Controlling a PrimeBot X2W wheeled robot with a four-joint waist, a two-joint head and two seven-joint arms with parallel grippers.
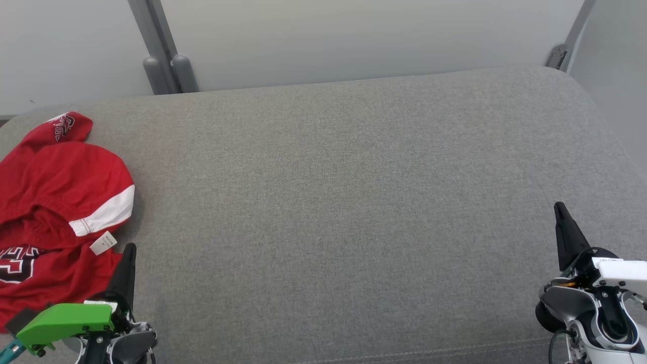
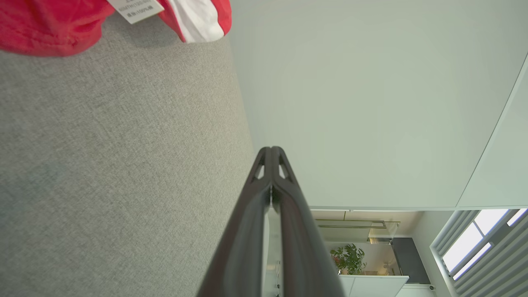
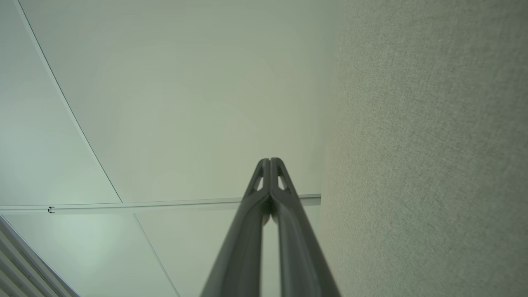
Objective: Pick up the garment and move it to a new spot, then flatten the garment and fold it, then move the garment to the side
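The garment (image 1: 55, 202) is a red jersey with white trim, dark lettering and a white label, lying crumpled at the far left of the grey cushion (image 1: 354, 202). Its edge and label also show at the top left of the left wrist view (image 2: 53, 24). My left gripper (image 1: 129, 253) stands shut and empty at the lower left, just right of the garment's near edge, fingertips pressed together (image 2: 271, 150). At the lower right my right gripper (image 1: 560, 210) is shut on nothing, far from the garment, its tips closed in the right wrist view (image 3: 270, 161).
The grey cushion spans most of the head view with broad bare fabric between the two grippers. A pale wall panel and grey metal posts (image 1: 164, 65) rise behind its far edge. A hinge bracket (image 1: 558, 54) sits at the back right.
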